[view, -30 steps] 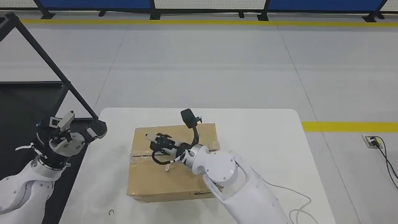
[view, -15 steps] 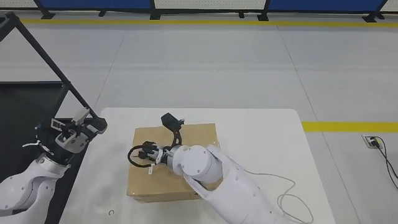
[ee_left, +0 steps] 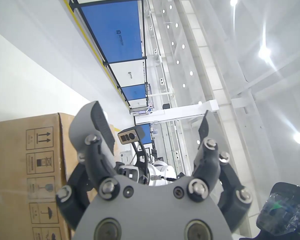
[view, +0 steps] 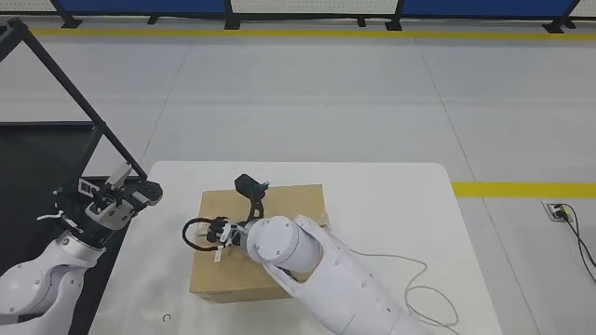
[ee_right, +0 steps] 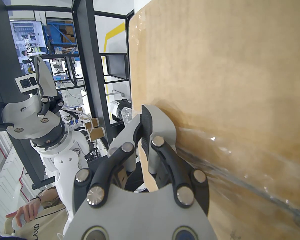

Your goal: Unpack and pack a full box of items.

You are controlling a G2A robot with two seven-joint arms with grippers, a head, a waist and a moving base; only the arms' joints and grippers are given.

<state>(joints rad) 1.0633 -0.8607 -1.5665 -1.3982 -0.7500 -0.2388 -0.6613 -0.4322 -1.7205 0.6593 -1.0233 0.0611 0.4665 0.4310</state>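
Note:
A closed cardboard box [view: 216,274] sits mid-table, its top seam covered with clear tape [ee_right: 227,166]. My right arm lies across the box top. Its gripper [view: 207,233] is at the left end of the seam, and in the right wrist view this gripper [ee_right: 145,128] is shut, pads together against the box [ee_right: 215,63] edge. Whether it pinches tape I cannot tell. My left gripper [view: 140,191] hovers off the table's left edge, away from the box. It [ee_left: 152,126] stands open with nothing between its fingers, and the box side [ee_left: 22,163] lies beyond it.
The white table [view: 400,214] has free room right of the box. A black metal frame [view: 65,84] stands at the far left beside the left arm. A small ring [view: 166,317] lies near the table's front left.
My right gripper has come down and moved slightly left and toward the front, from above the box's left part to the left end of the top seam. The left gripper has shifted slightly toward the table.

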